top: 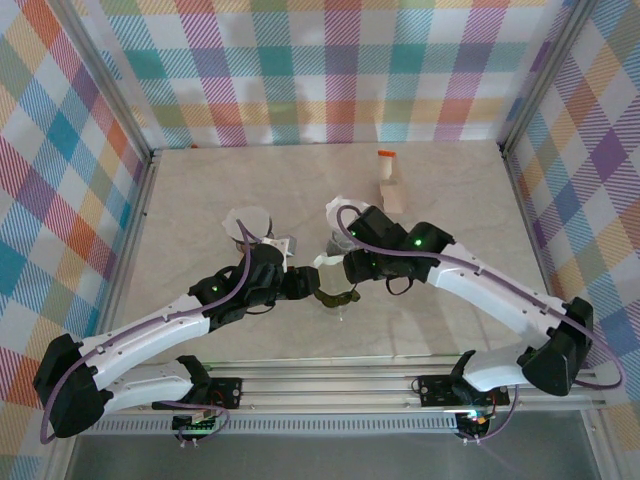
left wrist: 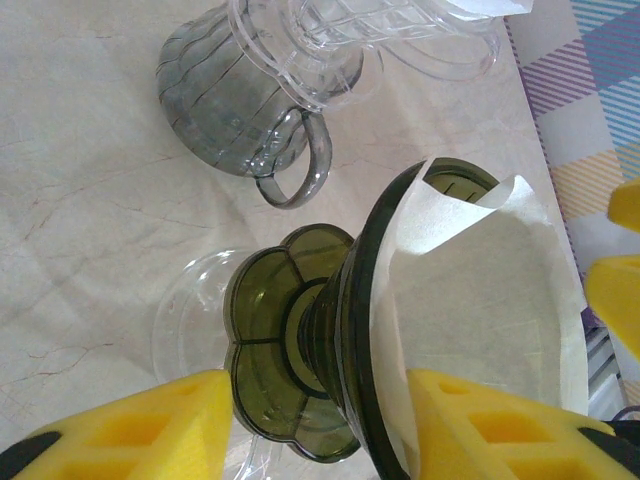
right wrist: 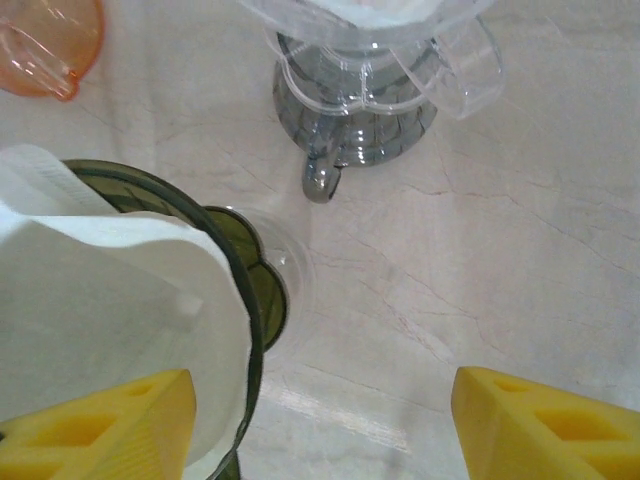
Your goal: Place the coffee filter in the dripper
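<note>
From above, my left pincer [top: 315, 290] and right pincer [top: 340, 272] meet over the dripper [top: 340, 298]. Left wrist: the glossy olive fluted cone sits between my fingers [left wrist: 130, 430], perhaps steadied, grip unclear; the white paper coffee filter [left wrist: 480, 290] lines it. Right wrist: jaws wide, empty, filter beside one finger.

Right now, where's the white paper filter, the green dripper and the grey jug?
paper filter [left wrist: 490, 290], left wrist view, middle of the white sheet.
green dripper [left wrist: 285, 340], left wrist view, its scalloped base.
grey jug [left wrist: 205, 110], left wrist view, its ribbed side.
</note>
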`<state>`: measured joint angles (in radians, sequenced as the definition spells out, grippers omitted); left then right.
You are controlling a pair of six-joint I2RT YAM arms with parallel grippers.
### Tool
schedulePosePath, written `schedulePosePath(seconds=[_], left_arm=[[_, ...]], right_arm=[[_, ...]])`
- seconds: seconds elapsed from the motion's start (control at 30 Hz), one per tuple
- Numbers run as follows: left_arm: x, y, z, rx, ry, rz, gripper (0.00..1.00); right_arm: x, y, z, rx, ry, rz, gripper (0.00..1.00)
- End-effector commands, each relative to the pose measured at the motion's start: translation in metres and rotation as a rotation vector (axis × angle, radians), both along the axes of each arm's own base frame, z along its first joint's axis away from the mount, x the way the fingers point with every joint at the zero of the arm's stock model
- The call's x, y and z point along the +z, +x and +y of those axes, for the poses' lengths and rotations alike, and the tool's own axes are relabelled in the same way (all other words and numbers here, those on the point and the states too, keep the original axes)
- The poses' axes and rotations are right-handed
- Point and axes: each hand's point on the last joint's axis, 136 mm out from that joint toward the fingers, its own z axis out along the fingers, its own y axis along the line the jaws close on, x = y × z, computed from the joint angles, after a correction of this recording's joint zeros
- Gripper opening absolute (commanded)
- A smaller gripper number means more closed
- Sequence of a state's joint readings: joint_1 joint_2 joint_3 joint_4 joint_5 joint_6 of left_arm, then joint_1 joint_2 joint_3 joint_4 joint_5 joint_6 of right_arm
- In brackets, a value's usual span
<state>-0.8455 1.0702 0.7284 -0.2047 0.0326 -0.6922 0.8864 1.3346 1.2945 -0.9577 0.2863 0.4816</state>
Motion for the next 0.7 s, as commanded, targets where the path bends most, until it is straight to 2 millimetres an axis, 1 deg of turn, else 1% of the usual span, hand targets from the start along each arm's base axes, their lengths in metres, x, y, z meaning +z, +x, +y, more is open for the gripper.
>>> schedulePosePath(seconds=[0.0,0.1,0.17,0.33,0.5,0.67], left_arm=[[0.002,0.004,0.004,0.027,-0.012,-0.008,0.52],[0.005,0.004,0.004,0.030,-0.024,-0.016,0.56],[0.008,0.004,0.005,0.031,-0.029,-0.021,0.58],[0.017,0.003,0.007,0.034,-0.045,-0.037,0.63],[0.021,0.001,0.010,0.039,-0.051,-0.046,0.67],[0.024,0.001,0.014,0.052,-0.052,-0.052,0.67]], right_arm=[[0.017,-0.002,0.005,0.025,0.081,-0.048,0.70],[0.026,-0.001,0.002,0.012,0.114,-0.090,0.71],[0.029,0.000,-0.001,0.001,0.114,-0.102,0.71],[0.032,-0.001,-0.005,-0.010,0.112,-0.110,0.72],[0.037,0.001,-0.008,-0.022,0.118,-0.130,0.72],[0.034,-0.002,-0.005,-0.004,0.123,-0.113,0.72]])
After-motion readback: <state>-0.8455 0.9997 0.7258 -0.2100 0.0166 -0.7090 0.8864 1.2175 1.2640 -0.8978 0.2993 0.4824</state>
